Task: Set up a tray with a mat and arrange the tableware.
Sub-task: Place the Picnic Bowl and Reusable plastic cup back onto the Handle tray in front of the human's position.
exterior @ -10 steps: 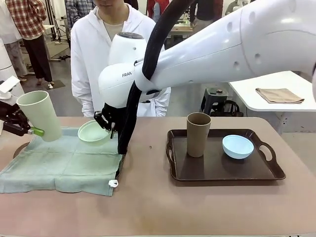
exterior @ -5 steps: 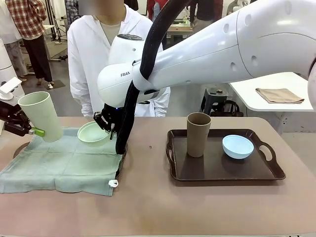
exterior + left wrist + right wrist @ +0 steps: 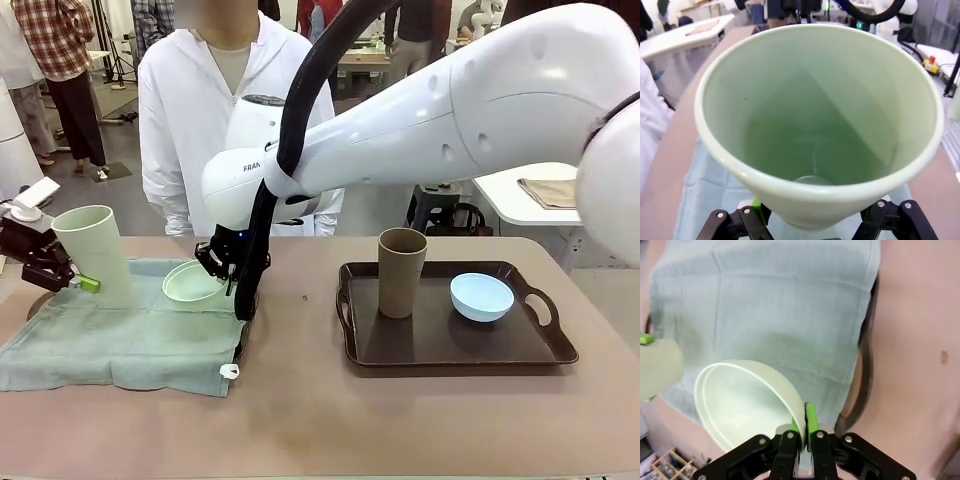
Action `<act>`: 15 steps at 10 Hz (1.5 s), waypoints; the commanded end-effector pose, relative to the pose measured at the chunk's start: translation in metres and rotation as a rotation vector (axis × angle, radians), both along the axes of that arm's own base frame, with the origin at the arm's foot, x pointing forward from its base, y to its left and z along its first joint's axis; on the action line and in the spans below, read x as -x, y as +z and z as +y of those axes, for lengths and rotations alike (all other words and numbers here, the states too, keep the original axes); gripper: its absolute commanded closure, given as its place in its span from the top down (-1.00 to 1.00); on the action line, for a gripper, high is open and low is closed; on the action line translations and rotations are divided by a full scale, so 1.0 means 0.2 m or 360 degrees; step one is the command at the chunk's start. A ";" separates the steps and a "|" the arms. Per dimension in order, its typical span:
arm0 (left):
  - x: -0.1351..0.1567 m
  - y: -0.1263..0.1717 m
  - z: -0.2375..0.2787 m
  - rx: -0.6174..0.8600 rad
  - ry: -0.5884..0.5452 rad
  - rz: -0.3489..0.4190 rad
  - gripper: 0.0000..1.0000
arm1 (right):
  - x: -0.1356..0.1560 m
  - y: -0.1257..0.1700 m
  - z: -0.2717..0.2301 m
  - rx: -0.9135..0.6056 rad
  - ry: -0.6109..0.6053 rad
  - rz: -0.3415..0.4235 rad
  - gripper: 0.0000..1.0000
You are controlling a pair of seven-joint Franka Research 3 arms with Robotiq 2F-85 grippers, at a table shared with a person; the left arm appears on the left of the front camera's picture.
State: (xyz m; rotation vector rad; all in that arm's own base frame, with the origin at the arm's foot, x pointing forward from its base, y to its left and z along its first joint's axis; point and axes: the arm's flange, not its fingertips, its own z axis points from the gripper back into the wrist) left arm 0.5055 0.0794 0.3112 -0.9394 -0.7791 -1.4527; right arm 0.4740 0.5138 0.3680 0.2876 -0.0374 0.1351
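My left gripper is shut on the lower part of a pale green cup, held nearly upright over the far left of the pale green mat. In the left wrist view I look down into that cup, with my left gripper clasped around its base. Reaching across the middle, my right gripper is shut on the rim of a pale green bowl, tilted just above the mat. The right wrist view shows the bowl pinched in the right gripper over the mat.
The mat covers a dark tray whose rim shows at its right edge. A second dark tray on the right holds a brown cup and a light blue bowl. A person in a white coat stands at the far side.
The left gripper has brought the pale green cup down and more upright. The right gripper has lowered the pale green bowl a little toward the mat.
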 end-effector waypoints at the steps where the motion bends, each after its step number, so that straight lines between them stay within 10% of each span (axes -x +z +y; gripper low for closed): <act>1: -0.08 -0.05 -0.01 -0.0018 0.0023 -0.0012 0.64 | -0.06 -0.04 0.05 -0.0021 0.0062 -0.0003 -0.91; 9: -0.09 -0.18 -0.07 -0.0047 -0.0037 -0.0142 0.64 | -0.14 -0.18 0.11 0.0006 0.0114 0.0037 -0.91; 10: -0.08 -0.19 -0.07 -0.0055 -0.0054 -0.0166 1.00 | -0.14 -0.18 0.10 0.0011 0.0128 0.0052 0.29; 11: -0.08 -0.19 -0.07 -0.0059 -0.0061 -0.0174 1.00 | -0.13 -0.17 0.11 0.0015 0.0132 0.0052 0.28; 12: -0.07 -0.17 -0.07 -0.0070 -0.0067 -0.0185 1.00 | -0.12 -0.15 0.10 0.0021 0.0123 0.0040 1.00; 13: -0.06 -0.16 -0.07 -0.0078 -0.0073 -0.0191 1.00 | -0.11 -0.13 0.10 0.0025 0.0105 0.0032 -0.43; 14: -0.06 -0.15 -0.05 -0.0099 -0.0063 -0.0195 1.00 | -0.09 -0.10 0.09 0.0039 0.0097 0.0026 1.00; 15: -0.06 -0.14 -0.03 -0.0114 -0.0055 -0.0192 1.00 | -0.07 -0.07 0.07 0.0056 0.0081 0.0026 -0.03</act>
